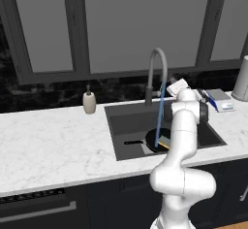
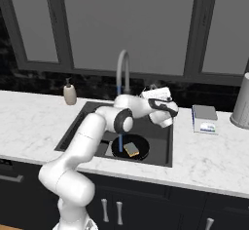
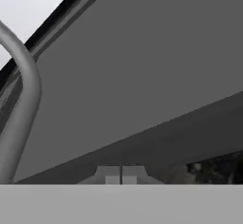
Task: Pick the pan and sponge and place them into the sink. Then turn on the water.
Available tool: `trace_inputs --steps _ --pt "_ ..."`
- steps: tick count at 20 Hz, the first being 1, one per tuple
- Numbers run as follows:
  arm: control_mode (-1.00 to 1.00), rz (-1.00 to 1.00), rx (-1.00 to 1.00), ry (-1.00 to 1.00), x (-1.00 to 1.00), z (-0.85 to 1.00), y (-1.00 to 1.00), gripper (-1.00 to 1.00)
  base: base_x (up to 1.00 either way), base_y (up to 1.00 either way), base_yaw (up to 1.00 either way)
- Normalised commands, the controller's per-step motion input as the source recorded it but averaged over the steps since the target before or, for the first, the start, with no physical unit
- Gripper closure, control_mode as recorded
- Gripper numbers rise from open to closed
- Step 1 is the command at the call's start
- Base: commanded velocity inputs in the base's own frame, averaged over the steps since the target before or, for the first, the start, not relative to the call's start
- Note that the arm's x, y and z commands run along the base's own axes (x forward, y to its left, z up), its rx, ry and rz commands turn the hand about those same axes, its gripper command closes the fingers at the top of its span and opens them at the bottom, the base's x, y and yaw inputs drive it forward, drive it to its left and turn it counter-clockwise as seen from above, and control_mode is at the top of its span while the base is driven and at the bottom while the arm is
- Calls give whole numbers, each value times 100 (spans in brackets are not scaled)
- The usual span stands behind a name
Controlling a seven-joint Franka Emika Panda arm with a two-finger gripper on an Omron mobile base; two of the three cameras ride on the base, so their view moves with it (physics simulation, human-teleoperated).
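White marble bench [image 1: 53, 145] carries the sink [image 1: 127, 119]. Below the jaws, the pan [image 2: 130, 147] lies on the sink floor with the sponge [image 2: 131, 149] inside it. Water [image 1: 160, 114] falls from the faucet [image 1: 156, 73] just beside the jaws, which are pressed together on nothing.

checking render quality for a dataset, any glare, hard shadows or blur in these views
Left base view: flat, even light, no glare on the counter, soft pixelation. Right base view: the sink reads dark, the pan barely stands out from it. Hand view: coarse and blurry, the faucet has soft edges; the claw is shut.
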Motion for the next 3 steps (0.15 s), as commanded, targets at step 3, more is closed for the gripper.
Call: trace_inputs --steps 3 --pt "-100 -8 7 -43 -100 97 -17 100 0 0 0"
